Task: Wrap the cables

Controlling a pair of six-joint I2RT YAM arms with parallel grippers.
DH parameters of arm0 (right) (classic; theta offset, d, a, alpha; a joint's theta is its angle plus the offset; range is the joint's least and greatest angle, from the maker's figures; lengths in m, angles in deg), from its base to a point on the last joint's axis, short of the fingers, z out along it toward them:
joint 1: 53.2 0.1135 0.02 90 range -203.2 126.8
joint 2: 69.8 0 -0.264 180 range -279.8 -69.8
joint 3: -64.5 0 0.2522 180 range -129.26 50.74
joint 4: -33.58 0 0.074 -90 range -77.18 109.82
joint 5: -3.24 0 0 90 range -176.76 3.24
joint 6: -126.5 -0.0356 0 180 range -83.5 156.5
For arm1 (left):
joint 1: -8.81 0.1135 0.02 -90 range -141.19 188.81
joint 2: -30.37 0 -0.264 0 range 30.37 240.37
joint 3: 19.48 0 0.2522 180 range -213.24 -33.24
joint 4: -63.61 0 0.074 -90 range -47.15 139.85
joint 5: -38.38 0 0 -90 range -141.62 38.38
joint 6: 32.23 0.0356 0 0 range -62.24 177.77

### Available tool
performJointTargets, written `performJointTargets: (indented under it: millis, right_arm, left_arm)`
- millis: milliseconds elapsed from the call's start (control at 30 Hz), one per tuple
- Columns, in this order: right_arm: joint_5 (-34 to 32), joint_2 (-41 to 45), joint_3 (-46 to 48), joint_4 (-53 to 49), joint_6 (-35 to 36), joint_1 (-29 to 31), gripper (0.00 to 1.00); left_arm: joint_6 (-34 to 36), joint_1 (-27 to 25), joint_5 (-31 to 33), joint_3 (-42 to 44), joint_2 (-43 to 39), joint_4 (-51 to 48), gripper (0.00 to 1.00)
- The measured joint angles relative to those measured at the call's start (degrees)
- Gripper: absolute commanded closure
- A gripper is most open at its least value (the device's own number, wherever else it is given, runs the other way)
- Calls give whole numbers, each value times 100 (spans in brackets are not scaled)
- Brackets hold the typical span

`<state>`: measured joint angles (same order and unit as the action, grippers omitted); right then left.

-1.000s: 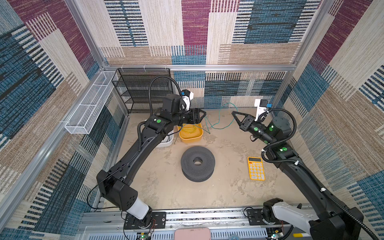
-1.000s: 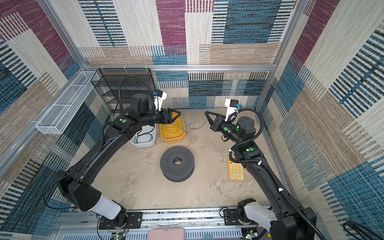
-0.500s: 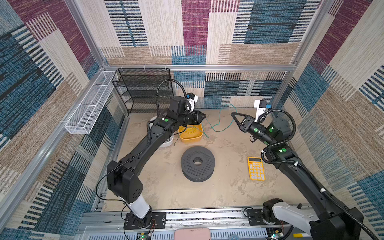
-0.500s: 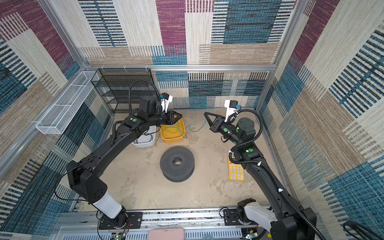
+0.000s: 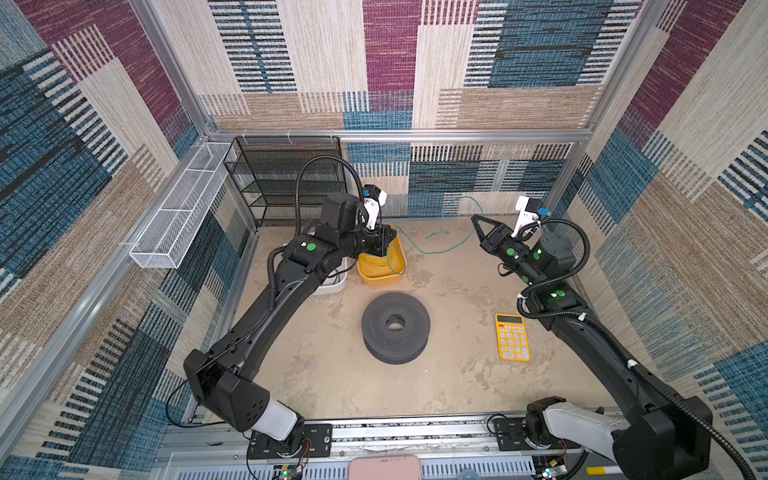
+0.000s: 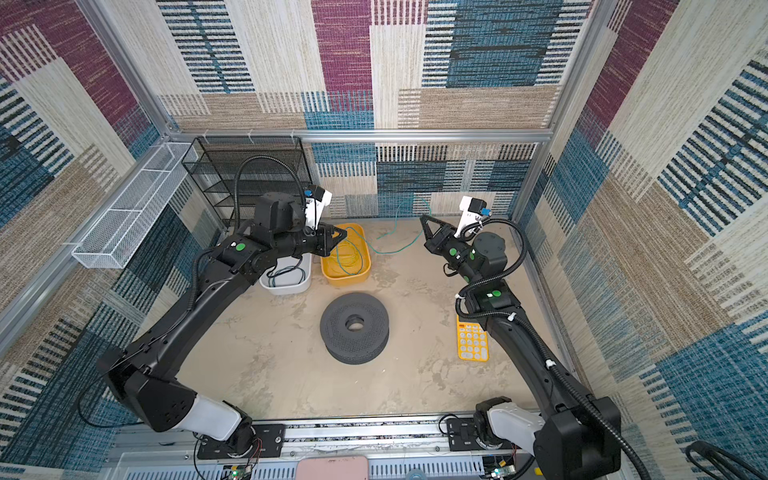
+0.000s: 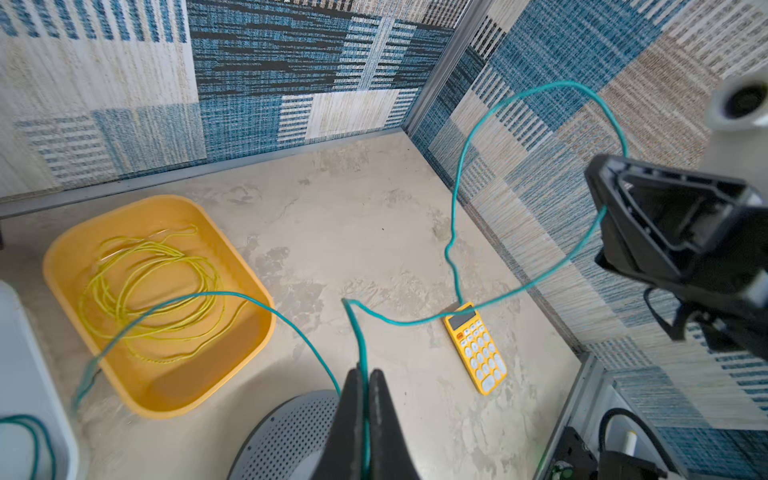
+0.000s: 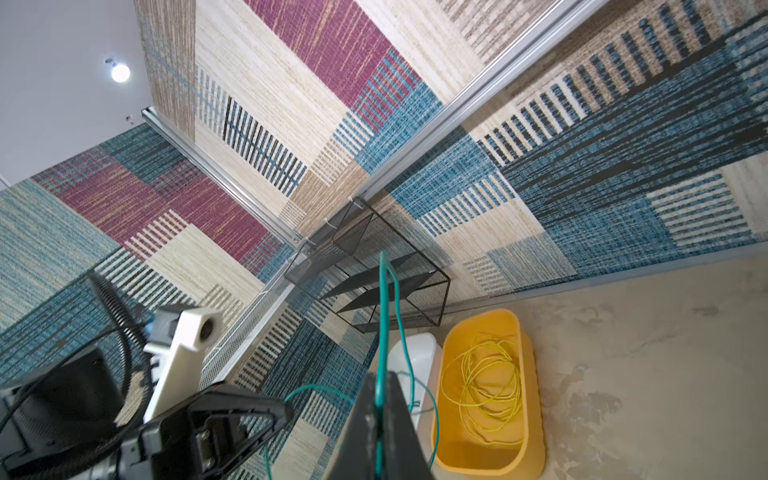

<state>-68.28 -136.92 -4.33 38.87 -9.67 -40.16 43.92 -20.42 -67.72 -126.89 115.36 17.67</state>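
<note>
A thin teal cable point(image 5: 432, 252) point(image 6: 390, 252) hangs slack between my two grippers, looping up near the back wall and sagging in the air. My left gripper point(image 5: 390, 236) point(image 7: 365, 371) is shut on one stretch of the teal cable point(image 7: 415, 323) just above the yellow bin point(image 5: 401, 262). My right gripper point(image 5: 474, 219) point(image 8: 380, 374) is shut on another stretch, raised at the back right. A yellow cable point(image 7: 145, 249) point(image 8: 482, 374) lies coiled inside the yellow bin. A teal cable point(image 6: 286, 272) lies in the white bin point(image 6: 286, 287).
A black perforated spool point(image 5: 395, 332) lies flat mid-floor. A yellow calculator point(image 5: 512, 343) lies at the right. A black wire shelf point(image 5: 286, 178) stands in the back left corner, with a white mesh basket point(image 5: 178, 224) on the left wall.
My left gripper was open over the yellow bin and has shut on the teal cable, with the left arm shifting a little. The right arm has shifted a little too.
</note>
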Motion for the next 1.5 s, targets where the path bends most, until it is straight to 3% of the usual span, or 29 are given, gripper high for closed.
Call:
performJointTargets:
  millis: [367,700,1000,1100,1300,1500]
  right_arm:
    - [94,-4,-79,811,-748,-330,100]
    - [70,-551,-37,1705,-1432,-337,100]
    - [144,-964,157,2328,-1565,317,100]
    - [22,-957,472,2614,-1657,393,100]
    - [-529,-691,997,2933,-1808,402,100]
    - [-981,-352,1370,3121,-1919,420,100]
  left_arm:
    - [483,-68,525,568,-994,-1235,100]
    - [1209,-179,1241,-619,-1001,-2061,100]
    - [1958,-507,2568,-1305,-890,-2332,100]
    - [2157,-868,3130,-1008,-896,-2323,100]
    - [2367,-1519,4494,490,-1134,-2131,100]
    - [2763,-2072,5598,1574,-1692,-1318,100]
